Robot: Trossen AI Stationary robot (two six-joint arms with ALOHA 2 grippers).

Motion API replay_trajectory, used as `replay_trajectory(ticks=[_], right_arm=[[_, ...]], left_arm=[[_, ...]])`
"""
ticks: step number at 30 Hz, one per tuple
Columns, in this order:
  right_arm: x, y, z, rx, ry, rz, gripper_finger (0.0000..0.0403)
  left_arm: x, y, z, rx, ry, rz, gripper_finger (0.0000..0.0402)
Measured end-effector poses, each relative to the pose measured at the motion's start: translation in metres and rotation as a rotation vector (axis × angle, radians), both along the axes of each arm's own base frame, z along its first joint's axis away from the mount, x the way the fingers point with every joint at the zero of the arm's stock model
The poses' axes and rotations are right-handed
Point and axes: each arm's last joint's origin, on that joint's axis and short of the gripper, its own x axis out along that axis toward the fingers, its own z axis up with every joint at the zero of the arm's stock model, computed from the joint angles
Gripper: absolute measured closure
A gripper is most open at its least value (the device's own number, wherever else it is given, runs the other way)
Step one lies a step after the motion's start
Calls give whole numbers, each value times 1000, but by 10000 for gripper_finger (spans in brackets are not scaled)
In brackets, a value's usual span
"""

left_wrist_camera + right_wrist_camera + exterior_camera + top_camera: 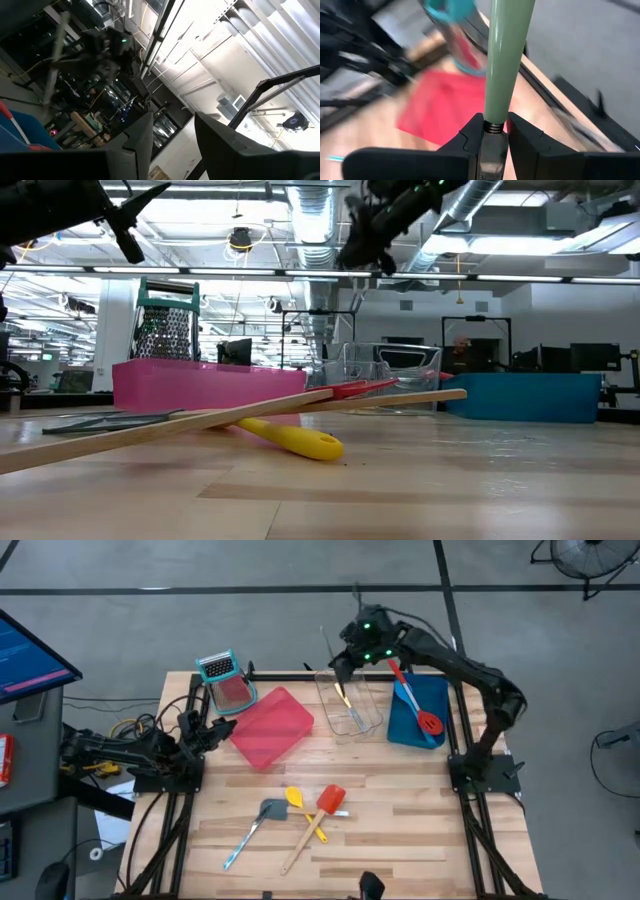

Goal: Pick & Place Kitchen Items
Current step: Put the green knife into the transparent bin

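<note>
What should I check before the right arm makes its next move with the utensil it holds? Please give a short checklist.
1. Right gripper shut on the green-handled utensil: ok.
2. Gripper above the clear tray: ok.
3. Utensil hanging straight: cannot tell.
4. Left gripper away, near the table's left side: ok.
5. Blue tray already holds the red spoon: ok.
6. Yellow spoon and red spatula not yet picked: not ok.

An industrial lab: exposed ceiling ducts (pixel 318 220), strip lights, concrete floor (pixel 250 630).
</note>
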Motion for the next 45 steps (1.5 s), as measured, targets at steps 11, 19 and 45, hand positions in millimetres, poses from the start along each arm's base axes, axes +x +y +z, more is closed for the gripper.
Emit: replay_trajectory(ticks=[11,19,45], right_arm=[[32,-5,-70,-39,317,-95,337],[46,3,-106,-18,458,-71,337],[44,12,-131,14,550,-102,337]], left_arm=[[0,0,0,3,0,1,270],[0,0,0,3,0,1,270],[0,0,1,0,-9,-2,270]])
